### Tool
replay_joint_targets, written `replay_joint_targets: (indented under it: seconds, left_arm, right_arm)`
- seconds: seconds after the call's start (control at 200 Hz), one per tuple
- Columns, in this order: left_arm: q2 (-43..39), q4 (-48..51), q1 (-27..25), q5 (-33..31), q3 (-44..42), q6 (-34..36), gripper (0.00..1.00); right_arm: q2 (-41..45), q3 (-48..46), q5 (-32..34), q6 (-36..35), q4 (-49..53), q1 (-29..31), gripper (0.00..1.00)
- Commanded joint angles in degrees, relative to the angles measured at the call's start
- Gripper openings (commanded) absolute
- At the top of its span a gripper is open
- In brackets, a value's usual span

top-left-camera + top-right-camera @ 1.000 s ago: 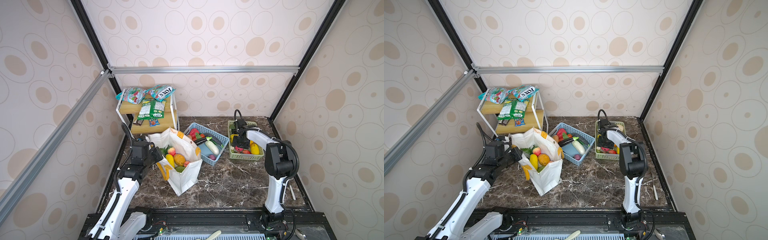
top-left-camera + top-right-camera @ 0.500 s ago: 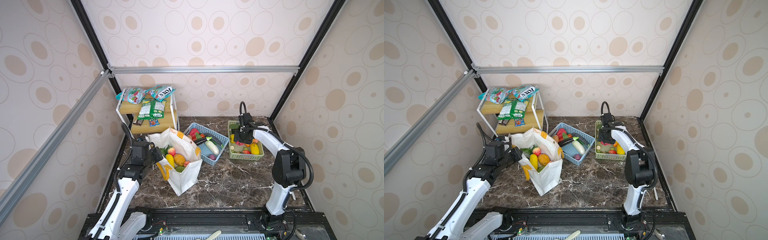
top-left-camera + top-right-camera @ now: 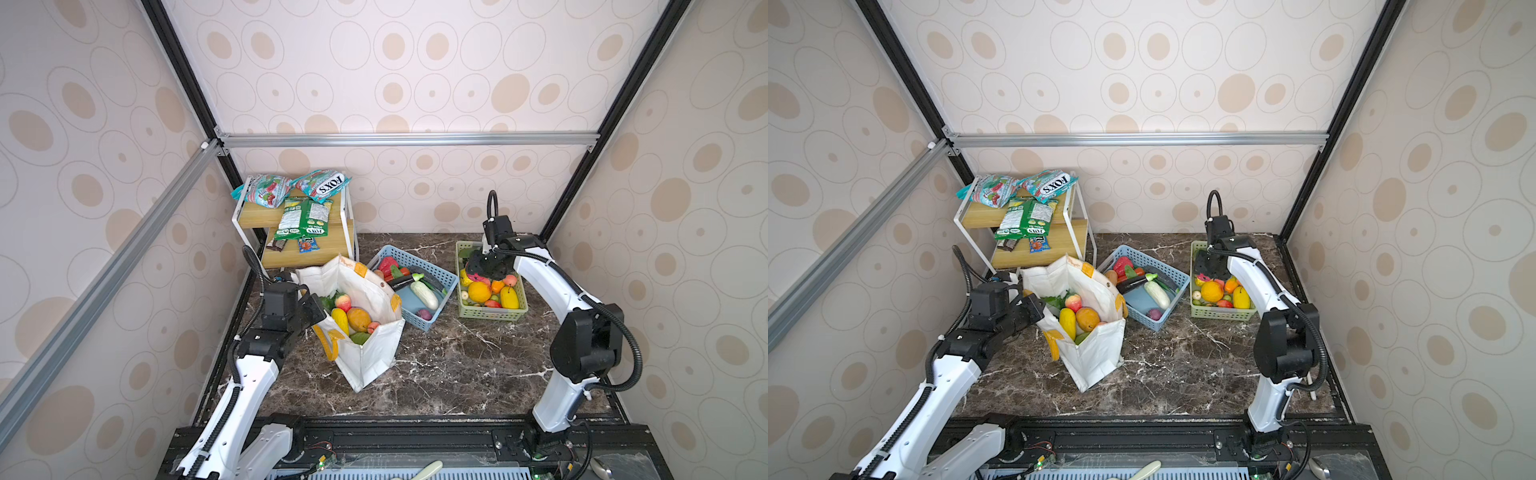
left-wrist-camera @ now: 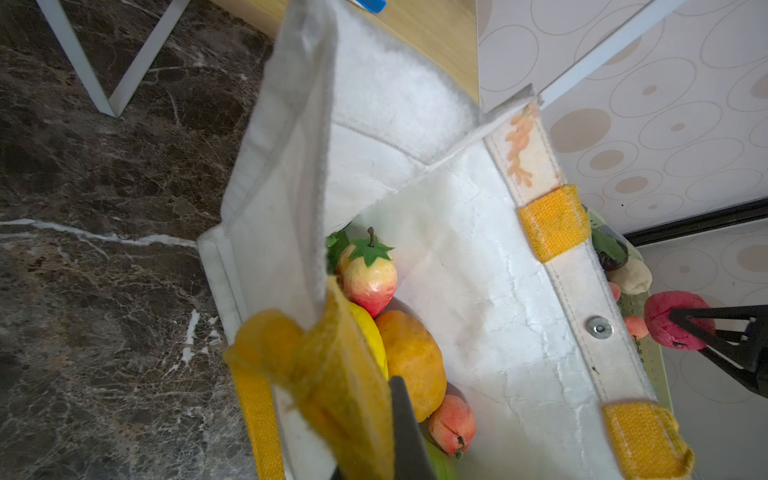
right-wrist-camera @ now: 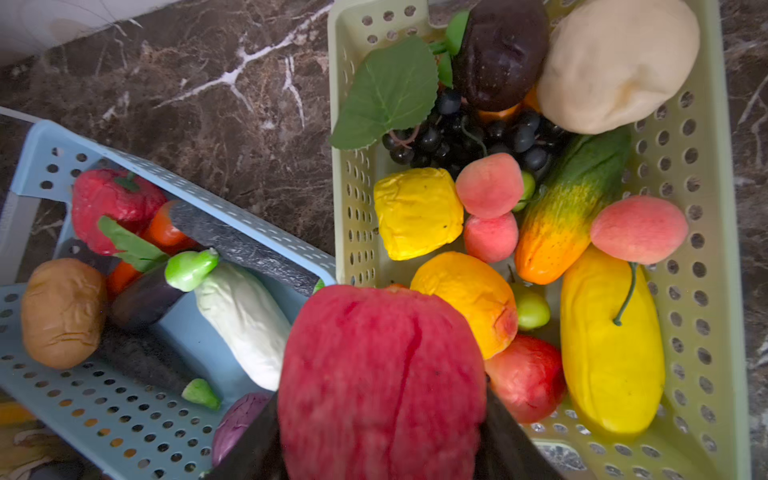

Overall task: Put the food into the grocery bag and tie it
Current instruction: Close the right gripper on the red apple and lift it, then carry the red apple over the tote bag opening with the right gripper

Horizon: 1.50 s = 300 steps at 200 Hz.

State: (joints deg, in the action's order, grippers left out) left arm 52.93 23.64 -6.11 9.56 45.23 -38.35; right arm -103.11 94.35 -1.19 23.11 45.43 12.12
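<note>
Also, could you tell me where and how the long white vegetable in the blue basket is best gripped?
Probably across the middle of the long white vegetable, coming straight down, jaws spanning its narrow width. It lies flat in the blue basket, middle uncovered, with bare floor along one flank. Its rounded ends taper, and one meets the dark eggplant.
</note>
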Motion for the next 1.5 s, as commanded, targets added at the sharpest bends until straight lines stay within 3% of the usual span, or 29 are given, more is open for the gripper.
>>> replay_joint_targets:
  seconds: [0.0, 0.605, 1.496]
  left_arm:
    - [-0.9, -1.7, 0.4, -0.4, 1.4, -0.4, 0.0]
    - [-1.3, -2.0, 0.5, 0.3, 1.5, -0.5, 0.0]
    - [-2.7, -2.0, 0.4, 0.4, 0.5, -0.8, 0.0]
  right_arm:
    - [2.2, 1.7, -3.0, 0.6, 1.1, 0.9, 0.59]
    - [5.1, 7.6, -5.1, 4.6, 2.1, 12.2, 0.59]
    - [-0.2, 20.7, -6.2, 4.9, 4.1, 25.7, 0.59]
